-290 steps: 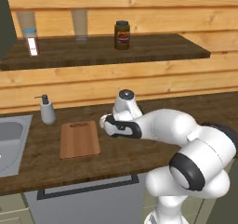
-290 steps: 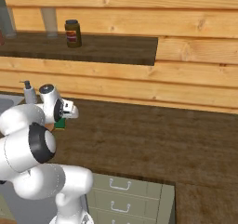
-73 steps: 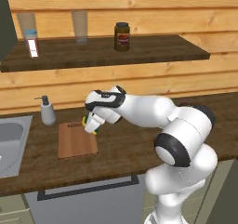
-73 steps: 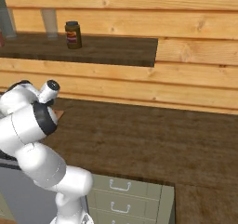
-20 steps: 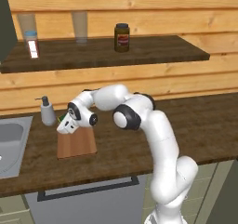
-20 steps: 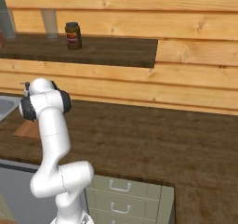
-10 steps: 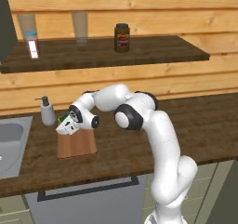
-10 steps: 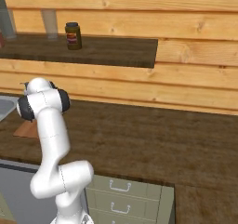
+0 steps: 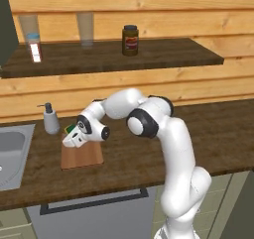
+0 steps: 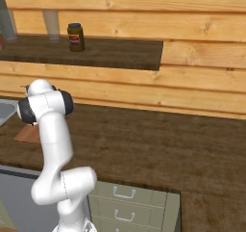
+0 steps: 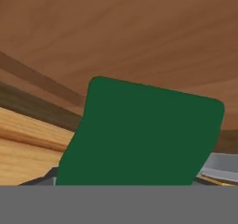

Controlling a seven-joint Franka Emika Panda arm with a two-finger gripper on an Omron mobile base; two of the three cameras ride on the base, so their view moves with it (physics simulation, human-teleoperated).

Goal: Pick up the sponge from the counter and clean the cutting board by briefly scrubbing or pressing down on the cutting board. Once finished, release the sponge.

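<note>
Hardly any shift from a second ago – gripper (image 9: 73, 138) just a little further right and toward the front, low over the far left corner of the cutting board (image 9: 84, 157), arm stretched well out to the left. Some seconds earlier, hand over the board's right edge; since then, carried across the wood with the sponge (image 9: 71, 129).

Sponge tucked at the fingers, a sliver of green and yellow peeking above the hand in the left base view; in the hand view, dark green face (image 11: 139, 135) square in front of the camera, close between the fingers. Cannot tell whether the jaws clamp it or have just slackened. Cannot tell either whether it touches the board or hangs just above.

Judging by this – scrub pass likely done or nearly so, with letting go as the step left.

Dark wood-grain counter (image 9: 149, 158) running wide, steel sink (image 9: 12, 151) set in at the left, grey soap dispenser (image 9: 50, 119) just behind the board. Above, plank wall and a dark shelf (image 9: 163, 54) with a brown jar (image 9: 130, 40) and a glass (image 9: 85, 29). Pale drawers (image 10: 125, 195) below the worktop.
</note>
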